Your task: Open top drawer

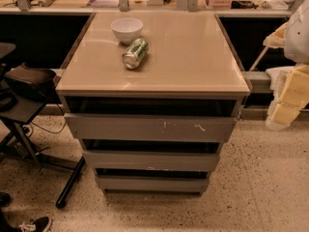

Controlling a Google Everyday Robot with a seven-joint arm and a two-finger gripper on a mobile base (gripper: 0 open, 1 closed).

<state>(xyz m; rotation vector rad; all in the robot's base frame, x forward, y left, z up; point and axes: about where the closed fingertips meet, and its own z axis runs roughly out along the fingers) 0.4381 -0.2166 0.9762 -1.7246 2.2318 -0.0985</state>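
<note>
Floor: speckled terrazzo (260, 192) lies nearest you, with a black-and-white shoe (34, 224) at the lower left corner.
Stand: a black leg (70, 185) slants down to the floor just left of the cabinet's base.
Lower drawers: you see two grey fronts, the bottom drawer (150, 182) and the middle drawer (150, 161), each with a dark gap above it.
Top drawer: the top drawer (149, 128) is the widest grey front, directly under the cabinet top. A dark strip shows between its upper edge and the top, and white scuff marks (199, 126) sit right of centre. You cannot tell how far out it stands.
Gripper: the gripper (289, 98) hangs at the right edge of the view, pale yellow, beside the cabinet's right side and apart from the top drawer.
Gripper state: it is spread wide open.
Cabinet top: the glossy beige cabinet top (193, 57) carries two things, both left of centre.
Can: a green can (134, 53) lies on its side.
Bowl: a white bowl (127, 29) stands upright just behind the can.
Left side: a dark bag (30, 79) rests on a low black seat.
Back: a cluttered counter (96, 1) runs across behind.
</note>
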